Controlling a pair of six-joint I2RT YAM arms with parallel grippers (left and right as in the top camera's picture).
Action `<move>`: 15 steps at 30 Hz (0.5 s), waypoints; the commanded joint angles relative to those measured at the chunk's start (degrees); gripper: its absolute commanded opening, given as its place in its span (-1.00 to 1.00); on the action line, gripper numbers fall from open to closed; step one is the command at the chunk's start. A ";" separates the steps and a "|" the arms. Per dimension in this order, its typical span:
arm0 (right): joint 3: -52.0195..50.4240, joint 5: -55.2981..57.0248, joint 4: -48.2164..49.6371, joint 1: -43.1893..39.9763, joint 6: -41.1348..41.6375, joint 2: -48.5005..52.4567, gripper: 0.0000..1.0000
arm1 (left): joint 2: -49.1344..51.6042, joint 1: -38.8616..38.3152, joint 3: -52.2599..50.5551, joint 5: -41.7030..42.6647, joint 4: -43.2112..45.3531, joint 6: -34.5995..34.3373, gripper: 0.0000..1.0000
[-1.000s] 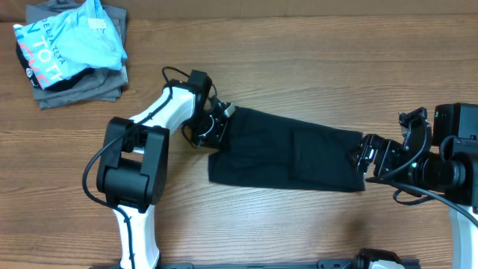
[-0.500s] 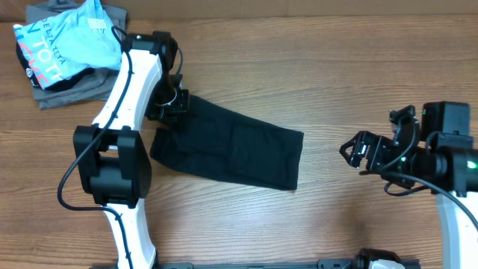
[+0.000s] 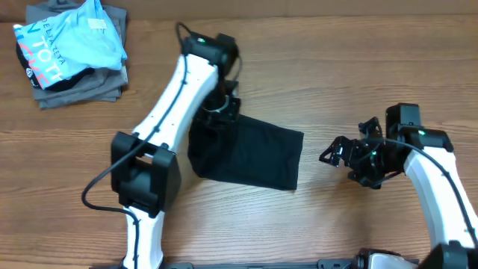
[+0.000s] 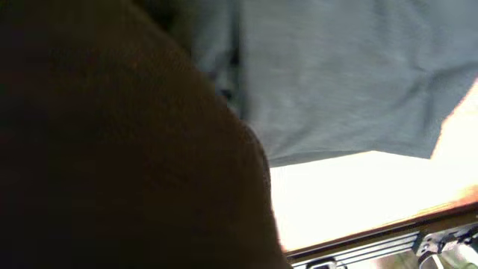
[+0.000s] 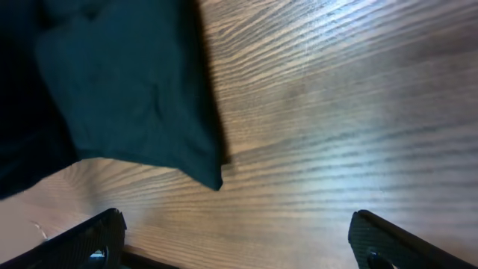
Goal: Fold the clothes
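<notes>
On the wooden table (image 3: 373, 60), the black T-shirt (image 3: 254, 153) lies folded at centre, its top corner bunched and pinched in the closed left gripper (image 3: 221, 111). Far left, the light blue shirt (image 3: 71, 41) atop the grey pile (image 3: 82, 91) reads roughly "TOTT". Now the right gripper (image 3: 334, 153) gapes wide, empty, near the T-shirt's right edge. Only its wrist view shows that hem corner sharply; left wrist view: close, dark cloth, grey cloth and the table edge.
</notes>
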 commanded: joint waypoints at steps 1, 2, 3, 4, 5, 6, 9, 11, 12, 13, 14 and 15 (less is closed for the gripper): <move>-0.35 -1.73 2.08 1.20 -0.20 3.52 1.00 | -1.33 -4.70 1.25 2.51 0.79 -2.51 -0.92; -0.35 -1.97 2.78 1.38 -0.20 4.35 1.00 | -1.33 -5.75 1.25 3.15 1.16 -2.51 -0.92; -0.35 -2.16 3.32 1.49 -0.20 5.01 1.00 | -1.33 -6.54 1.25 3.23 1.55 -2.51 -0.92; -0.35 -2.36 3.78 1.60 -0.20 5.62 1.00 | -1.33 -7.48 1.25 3.23 2.23 -2.51 -0.92; -0.35 -2.49 4.17 1.77 -0.17 6.19 1.00 | -1.33 -8.13 1.25 3.26 2.75 -2.58 -0.92; -0.35 -2.58 4.55 2.01 -0.17 6.54 1.00 | -1.33 -8.85 1.25 3.28 3.30 -3.28 -0.92; -0.35 -2.54 5.86 2.75 -0.20 7.61 1.00 | -1.33 -10.47 1.25 4.20 4.48 -4.07 -0.92; -0.35 -2.56 7.37 3.43 -0.17 8.48 1.00 | -1.33 -11.26 1.25 4.17 5.07 -5.40 -0.92; -0.35 -2.56 8.09 3.85 0.07 8.96 1.00 | -1.33 -11.45 1.25 4.15 5.27 -6.12 -0.92; -0.35 -2.54 8.81 4.31 0.55 9.33 1.00 | -1.33 -11.58 1.25 4.24 5.46 -6.45 -0.92; -0.35 -2.54 9.73 4.92 1.27 9.88 1.00 | -1.33 -11.69 1.25 4.37 5.49 -6.62 -0.92; -0.35 -2.54 10.60 5.62 2.10 10.27 1.00 | -1.33 -11.67 1.25 4.37 5.44 -6.86 -0.92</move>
